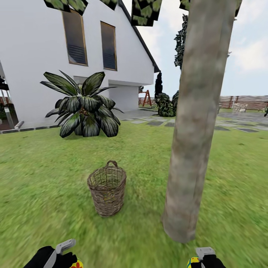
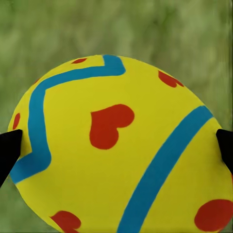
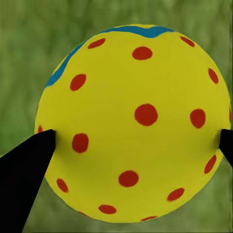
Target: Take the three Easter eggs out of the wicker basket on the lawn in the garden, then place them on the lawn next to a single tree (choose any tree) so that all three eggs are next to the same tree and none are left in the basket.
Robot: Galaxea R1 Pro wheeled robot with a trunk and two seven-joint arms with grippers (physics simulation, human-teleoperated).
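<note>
The wicker basket (image 1: 107, 190) stands upright on the lawn (image 1: 44, 178), just left of a thick grey-brown tree (image 1: 196, 123) trunk. Its inside is visible in the head view. My left gripper (image 1: 70, 260) sits at the bottom edge, shut on a yellow Easter egg (image 2: 116, 145) with blue bands and red hearts. My right gripper (image 1: 199, 260), at the bottom edge near the trunk's base, is shut on a second yellow egg (image 3: 136, 121) with red spots and a blue band. Both black fingertips (image 3: 24, 170) press the egg's sides over blurred grass.
A low spiky palm plant (image 1: 83, 106) grows beyond the basket, before the white house (image 1: 56, 56). Grey paving slabs (image 1: 156, 122) and a brown slat fence (image 1: 243, 101) lie far off. Open grass spreads around the trunk.
</note>
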